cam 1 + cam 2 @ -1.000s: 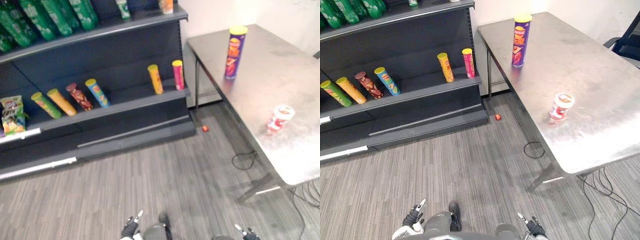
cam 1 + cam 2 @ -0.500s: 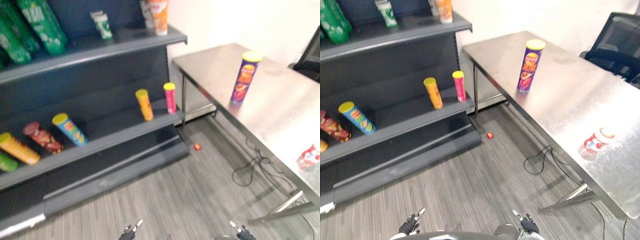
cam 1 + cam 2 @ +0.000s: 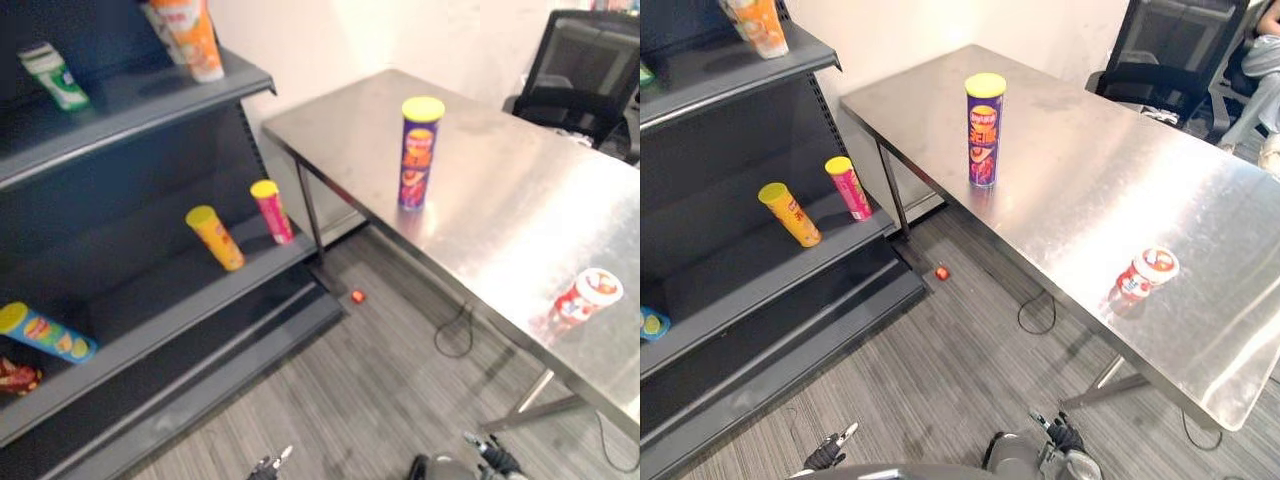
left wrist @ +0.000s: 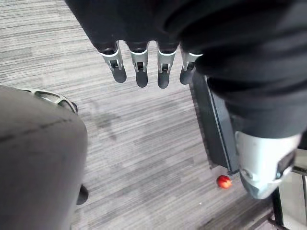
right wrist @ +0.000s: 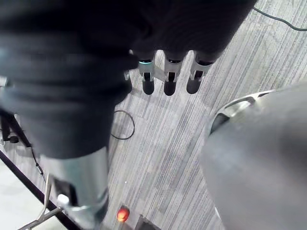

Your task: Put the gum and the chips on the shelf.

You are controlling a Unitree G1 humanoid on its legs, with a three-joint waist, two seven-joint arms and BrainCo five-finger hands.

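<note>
Steel table [image 3: 500, 205] bears chips can [image 3: 420, 155] and gum tub [image 3: 590, 296]; left hand [image 4: 139, 72] and right hand [image 5: 169, 79] hang, fingers straight.

A steel desk [image 3: 1110, 190] spreads from centre toward 4 o'clock. A black office chair [image 3: 1175, 45] stands behind it at 1 o'clock. A small red ball [image 3: 941, 272] lies on the grey striped floor [image 3: 940, 380], at 9 o'clock of the desk, near its leg.
</note>
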